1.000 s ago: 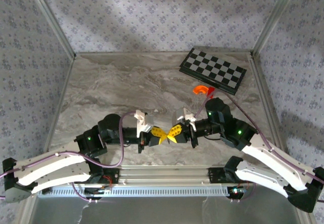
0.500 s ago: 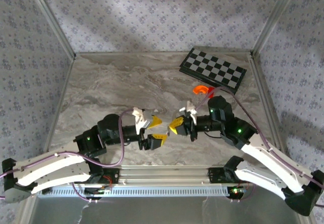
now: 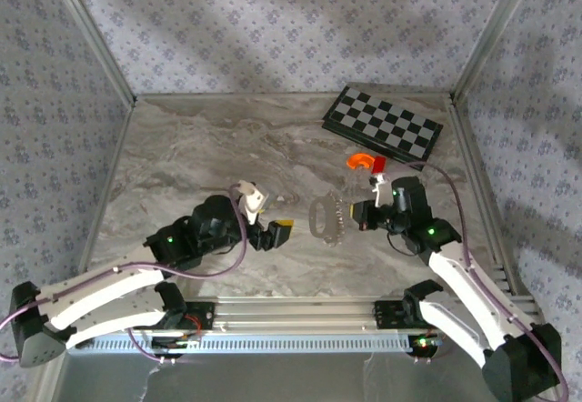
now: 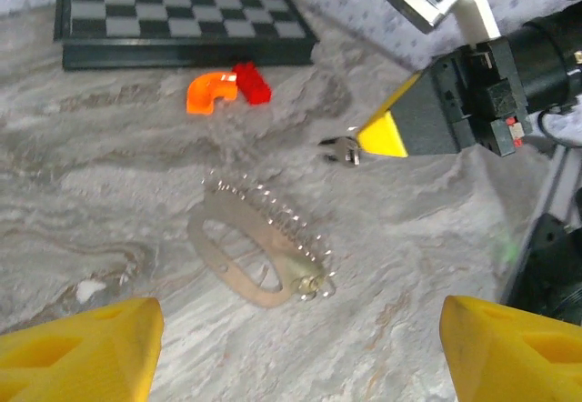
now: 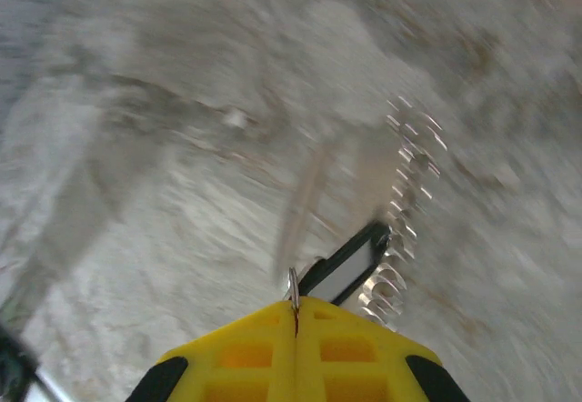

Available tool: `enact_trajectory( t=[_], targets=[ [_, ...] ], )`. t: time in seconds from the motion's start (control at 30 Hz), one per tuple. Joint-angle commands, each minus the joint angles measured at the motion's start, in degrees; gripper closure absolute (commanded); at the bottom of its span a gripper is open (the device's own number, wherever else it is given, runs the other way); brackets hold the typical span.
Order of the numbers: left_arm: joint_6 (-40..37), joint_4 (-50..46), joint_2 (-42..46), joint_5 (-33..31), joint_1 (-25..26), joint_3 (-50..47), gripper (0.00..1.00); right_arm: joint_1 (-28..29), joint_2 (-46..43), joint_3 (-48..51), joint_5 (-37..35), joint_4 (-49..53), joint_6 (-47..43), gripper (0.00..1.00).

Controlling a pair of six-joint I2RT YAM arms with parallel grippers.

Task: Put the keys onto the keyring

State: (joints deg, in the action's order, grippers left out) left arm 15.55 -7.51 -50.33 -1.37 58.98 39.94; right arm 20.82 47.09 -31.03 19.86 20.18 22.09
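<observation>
My right gripper (image 5: 294,309) is shut on a thin metal keyring (image 5: 293,286), and a black-framed tag (image 5: 346,261) hangs from the ring. The same gripper (image 3: 357,213) points left over the table's middle. Just beyond its tip the keys (image 3: 326,220) are a motion-blurred pale loop with metal glints (image 4: 259,256); I cannot tell whether they hang from the ring or lie on the marble. In the left wrist view the right gripper's yellow tip (image 4: 382,135) pinches the small ring (image 4: 344,150). My left gripper (image 3: 275,230) stands open and holds nothing, its fingertips (image 4: 82,343) wide apart short of the keys.
A folded chessboard (image 3: 382,126) lies at the back right. In front of it sit an orange curved piece (image 3: 360,159) and a red block (image 4: 251,82). Patterned walls close in the marble table (image 3: 200,156) on three sides.
The two grippers were tip to tip a second ago. The left gripper has opened and drawn back left, the right has pulled back right, and the keys now blur between them.
</observation>
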Motion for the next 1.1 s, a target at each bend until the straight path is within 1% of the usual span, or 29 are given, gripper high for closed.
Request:
enact_trajectory(
  t=[0.0, 0.1, 0.3, 0.53, 0.6, 0.67, 0.83, 0.97, 1.03, 1.07],
  targets=[
    [0.5, -1.1, -2.1, -1.0, -0.2, 2.2, 0.2, -0.8, 0.3, 2.7, -3.6, 3.1, 5.9, 1.0],
    [0.7, 0.3, -4.4, -0.2, -0.2, 2.1, 0.19, -1.5, 1.8, 4.1, -5.5, 2.5, 7.1, 1.0],
    [0.7, 3.5, -8.9, 1.5, -0.3, 2.2, 0.19, -4.5, 6.1, 8.6, -4.5, -2.9, 9.5, 1.0],
    [1.2, 6.2, -10.7, 2.9, -0.8, 1.0, 0.19, -6.3, 8.9, 10.1, -4.6, -5.3, 10.3, 1.0],
    [1.5, 7.0, -10.8, 3.3, -1.0, 0.4, 0.19, -6.6, 8.9, 10.1, -5.6, -5.4, 10.3, 0.99],
    [1.7, 7.5, -10.8, 3.7, -1.5, -0.1, 0.19, -6.6, 8.7, 10.0, -5.9, -5.2, 10.2, 0.95],
    [2.1, 8.4, -10.5, 4.6, -2.1, -1.1, 0.18, -6.7, 8.3, 8.6, -6.7, -3.4, 9.6, 0.79],
    [2.6, 8.2, -10.7, 5.5, -2.5, -1.2, 0.17, -6.4, 8.1, 4.9, -7.6, -1.3, 8.3, 0.64],
    [3.0, 8.4, -10.7, 5.7, -2.5, -1.5, 0.17, -5.4, 8.5, 2.4, -8.6, -0.3, 7.0, 0.55],
    [3.3, 8.6, -10.6, 5.8, -2.6, -1.9, 0.17, -4.9, 9.2, 0.7, -8.9, 0.4, 5.7, 0.54]
  ],
)
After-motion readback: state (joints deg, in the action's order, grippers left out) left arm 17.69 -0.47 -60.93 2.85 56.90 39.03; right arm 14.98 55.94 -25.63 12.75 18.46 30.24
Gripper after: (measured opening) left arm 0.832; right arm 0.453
